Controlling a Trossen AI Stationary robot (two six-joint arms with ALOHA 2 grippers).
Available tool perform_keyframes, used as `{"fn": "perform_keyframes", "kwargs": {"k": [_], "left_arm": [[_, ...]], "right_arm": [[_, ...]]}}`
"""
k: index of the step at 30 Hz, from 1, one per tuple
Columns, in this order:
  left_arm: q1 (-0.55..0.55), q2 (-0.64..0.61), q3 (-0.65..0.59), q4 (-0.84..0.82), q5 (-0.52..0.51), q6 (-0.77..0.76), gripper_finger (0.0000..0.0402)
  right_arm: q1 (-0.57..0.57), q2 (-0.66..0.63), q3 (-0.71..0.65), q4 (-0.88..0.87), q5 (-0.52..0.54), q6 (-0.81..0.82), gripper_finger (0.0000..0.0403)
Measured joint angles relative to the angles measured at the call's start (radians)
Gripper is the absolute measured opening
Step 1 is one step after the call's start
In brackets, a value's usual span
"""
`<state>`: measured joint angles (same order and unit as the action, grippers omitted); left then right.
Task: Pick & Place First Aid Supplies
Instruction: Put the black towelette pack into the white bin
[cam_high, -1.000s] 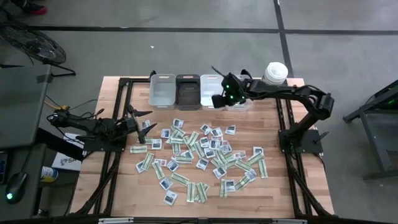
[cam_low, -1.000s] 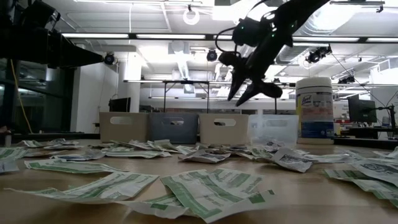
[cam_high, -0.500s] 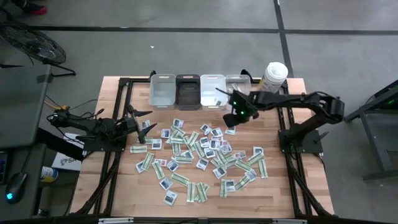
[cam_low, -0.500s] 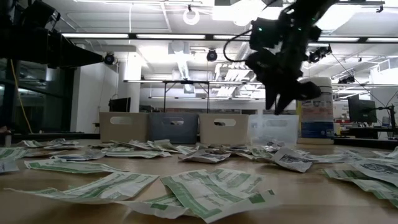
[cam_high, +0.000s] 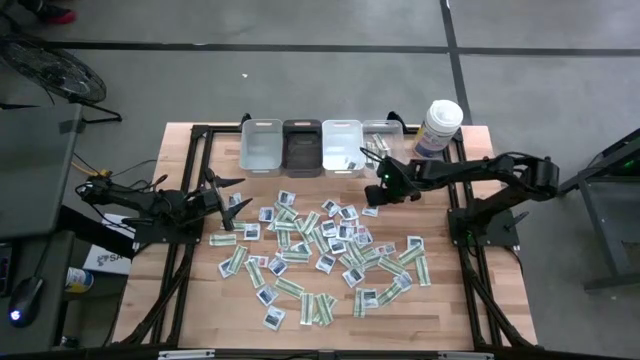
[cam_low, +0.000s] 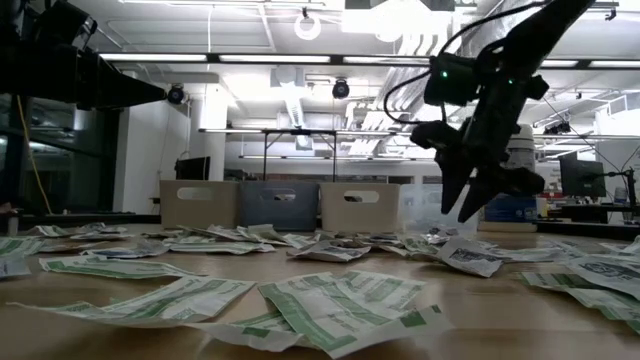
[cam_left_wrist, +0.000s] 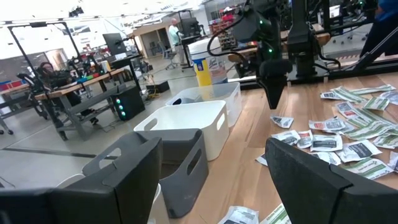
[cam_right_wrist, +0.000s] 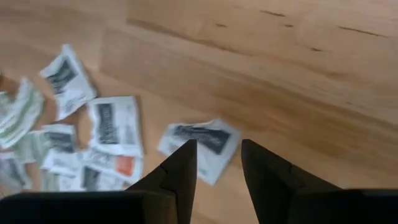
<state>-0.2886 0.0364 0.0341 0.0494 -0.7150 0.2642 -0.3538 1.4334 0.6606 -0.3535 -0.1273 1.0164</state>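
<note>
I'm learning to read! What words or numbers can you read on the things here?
Canister: the blue label has print, too blurred to read.
Canister in the left wrist view: a yellow and blue label, words unreadable.
Packets: green and dark marks, too small to read.
Bins: no writing shows.

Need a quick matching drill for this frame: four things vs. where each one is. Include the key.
1. right gripper
2. left gripper
3. white canister
4. dark grey bin

A. second in the bin row, counting from the left arm's side
B. table's back corner, past the bins
C. above the packet pile's back edge
D. left of the pile, open, idle

Pairs: 1-C, 2-D, 3-B, 4-A
</note>
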Motion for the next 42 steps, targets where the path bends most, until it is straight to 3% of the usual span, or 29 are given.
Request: {"fn": "perform_keyframes", "kwargs": {"k": [11, 30, 42], "left_arm": [[0.000, 0.000, 0.000, 0.000, 0.000, 0.000, 0.0280], [0.000, 0.000, 0.000, 0.000, 0.000, 0.000, 0.0280], [0.000, 0.000, 0.000, 0.000, 0.000, 0.000, 0.0280]], "right_arm": [[-0.007, 0.005, -0.022, 0.003, 0.058, -0.038, 0.0119], [-0.006, 0.116, -0.019, 0.150, -0.042, -0.075, 0.0116], [-0.006, 0.120, -0.021, 0.138, -0.032, -0.075, 0.0012]]}}
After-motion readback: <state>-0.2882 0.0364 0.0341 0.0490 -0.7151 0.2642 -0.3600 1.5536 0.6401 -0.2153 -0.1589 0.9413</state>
